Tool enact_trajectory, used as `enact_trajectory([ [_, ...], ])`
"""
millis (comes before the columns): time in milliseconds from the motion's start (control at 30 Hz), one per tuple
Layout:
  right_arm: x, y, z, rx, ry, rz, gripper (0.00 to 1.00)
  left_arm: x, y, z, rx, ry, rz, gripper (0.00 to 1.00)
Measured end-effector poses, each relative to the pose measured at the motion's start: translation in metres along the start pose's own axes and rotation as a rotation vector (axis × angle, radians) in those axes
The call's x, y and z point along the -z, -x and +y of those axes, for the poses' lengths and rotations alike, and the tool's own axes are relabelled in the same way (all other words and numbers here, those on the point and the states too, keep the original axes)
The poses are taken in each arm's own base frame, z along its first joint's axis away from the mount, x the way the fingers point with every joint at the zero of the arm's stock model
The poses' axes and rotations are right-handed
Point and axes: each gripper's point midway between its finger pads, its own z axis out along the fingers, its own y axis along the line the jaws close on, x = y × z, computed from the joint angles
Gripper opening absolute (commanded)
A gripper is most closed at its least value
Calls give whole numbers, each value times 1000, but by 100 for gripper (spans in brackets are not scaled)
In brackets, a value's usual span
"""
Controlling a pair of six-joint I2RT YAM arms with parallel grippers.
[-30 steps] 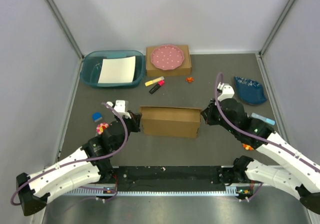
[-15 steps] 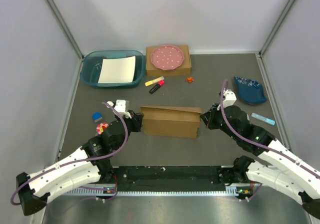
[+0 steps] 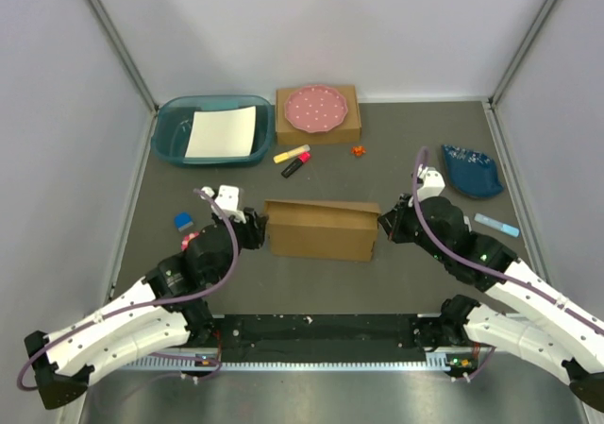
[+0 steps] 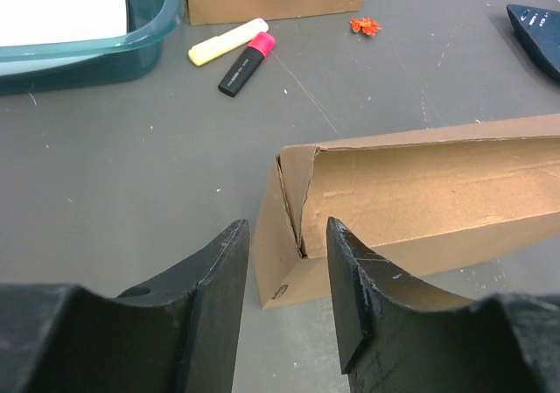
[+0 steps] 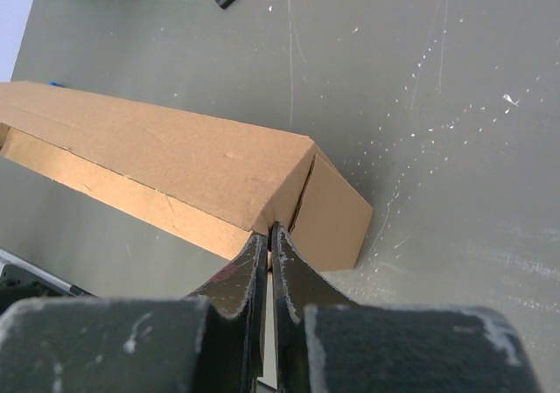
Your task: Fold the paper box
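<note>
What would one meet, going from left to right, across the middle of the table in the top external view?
small blue object → left pincer → paper box → right pincer → light blue stick

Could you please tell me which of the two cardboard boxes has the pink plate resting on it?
The smaller box at the back, beside the teal tub, carries the pink plate; the larger paper box carries nothing.
</note>
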Motion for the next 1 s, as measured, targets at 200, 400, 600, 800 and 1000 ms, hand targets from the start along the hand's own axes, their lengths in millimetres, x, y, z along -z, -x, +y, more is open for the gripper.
enact_trajectory([
  [200,0,0,0,-4,0,1,0,-3,3,2,-34,12,-2,41],
  [400,0,0,0,-7,0,1,0,-13,2,7,-68,42,10,36],
  [600,0,0,0,-7,1,1,0,-20,11,7,-75,45,4,36],
  [800,0,0,0,-9,1,2,0,-24,26,2,-63,31,-22,30],
  [1000,0,0,0,-10,1,2,0,-26,26,-3,-66,2,-20,7],
])
